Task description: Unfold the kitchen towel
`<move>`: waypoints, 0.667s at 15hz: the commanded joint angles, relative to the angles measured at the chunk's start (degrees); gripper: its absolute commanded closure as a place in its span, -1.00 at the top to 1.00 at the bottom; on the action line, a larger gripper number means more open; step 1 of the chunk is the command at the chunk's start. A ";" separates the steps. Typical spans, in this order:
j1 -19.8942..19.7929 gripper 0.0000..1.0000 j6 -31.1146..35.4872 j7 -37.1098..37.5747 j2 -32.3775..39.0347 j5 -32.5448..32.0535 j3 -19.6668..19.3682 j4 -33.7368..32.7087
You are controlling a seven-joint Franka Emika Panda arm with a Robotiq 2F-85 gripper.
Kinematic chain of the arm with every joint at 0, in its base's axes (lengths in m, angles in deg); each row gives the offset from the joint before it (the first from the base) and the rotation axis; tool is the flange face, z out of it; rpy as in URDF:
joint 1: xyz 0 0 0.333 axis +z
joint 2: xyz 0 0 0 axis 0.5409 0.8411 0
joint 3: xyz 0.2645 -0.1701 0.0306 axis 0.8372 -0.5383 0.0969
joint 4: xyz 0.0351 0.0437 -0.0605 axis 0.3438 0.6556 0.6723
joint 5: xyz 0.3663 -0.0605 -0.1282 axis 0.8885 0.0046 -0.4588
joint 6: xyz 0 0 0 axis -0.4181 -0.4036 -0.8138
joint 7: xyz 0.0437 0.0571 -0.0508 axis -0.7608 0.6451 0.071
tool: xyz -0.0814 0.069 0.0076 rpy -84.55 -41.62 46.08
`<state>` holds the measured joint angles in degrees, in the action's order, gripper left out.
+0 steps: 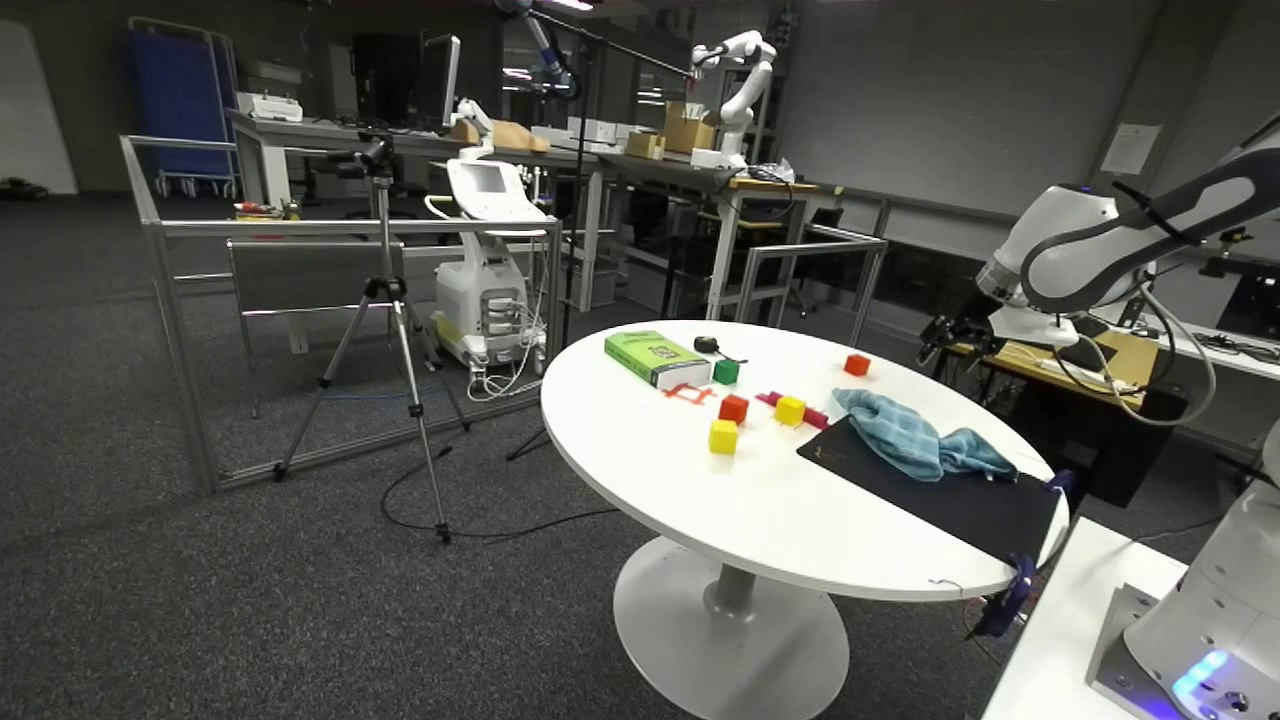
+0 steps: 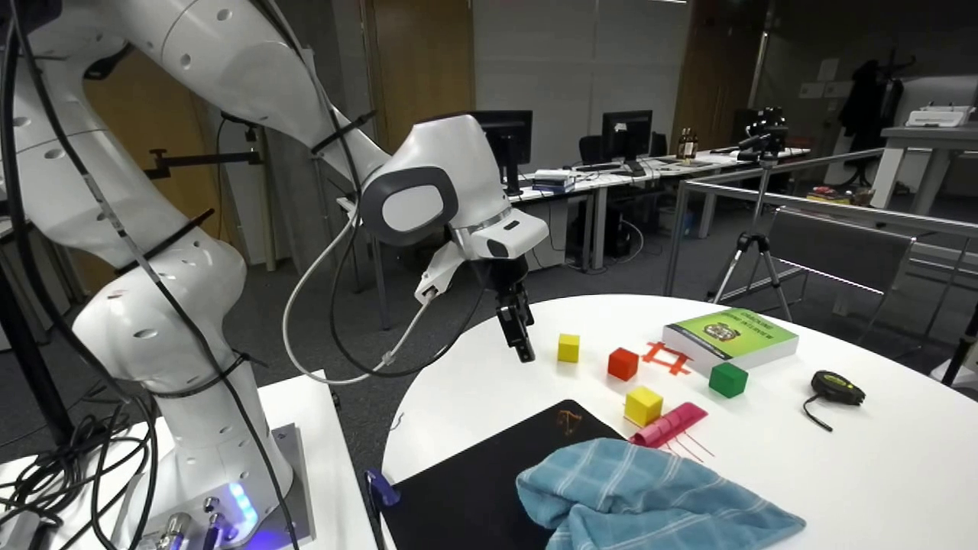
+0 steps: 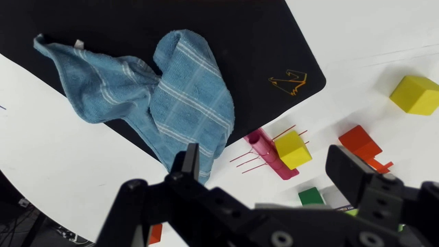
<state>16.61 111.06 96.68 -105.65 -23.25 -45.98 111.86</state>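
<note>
The kitchen towel [image 1: 895, 435] is a teal-blue cloth with white stripes. It lies crumpled, part on the black mat [image 1: 960, 520] and part over its edge on the white table. In an exterior view the towel [image 2: 649, 496] is cut off at the bottom. In the wrist view the towel [image 3: 192, 99] narrows at a pinched middle, with a small white tag near its far end. A finger hides its lower tip there. My gripper [image 3: 262, 154] is open and empty, its fingers wide apart. It hangs above the table, apart from the towel, also in both exterior views [image 1: 952, 348] [image 2: 518, 330].
Beside the mat are a pink hinged piece [image 3: 271, 154], yellow cubes [image 2: 643, 406] [image 2: 568, 347], red cubes [image 2: 623, 364] [image 1: 856, 364] and a green cube [image 2: 727, 380]. A green book [image 2: 730, 340], a flat red frame [image 2: 666, 357] and a tape measure [image 2: 837, 388] lie beyond. A blue clamp [image 2: 380, 487] grips the mat's edge.
</note>
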 commanded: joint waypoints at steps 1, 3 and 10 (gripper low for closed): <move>-0.07 1.00 0.85 0.78 -3.62 2.78 -0.08 1.86; -1.42 1.00 2.20 6.53 -0.93 5.12 1.10 1.58; -8.19 1.00 20.01 30.10 13.50 2.75 7.90 1.72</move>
<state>13.74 120.98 116.75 -99.35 -17.38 -42.61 113.58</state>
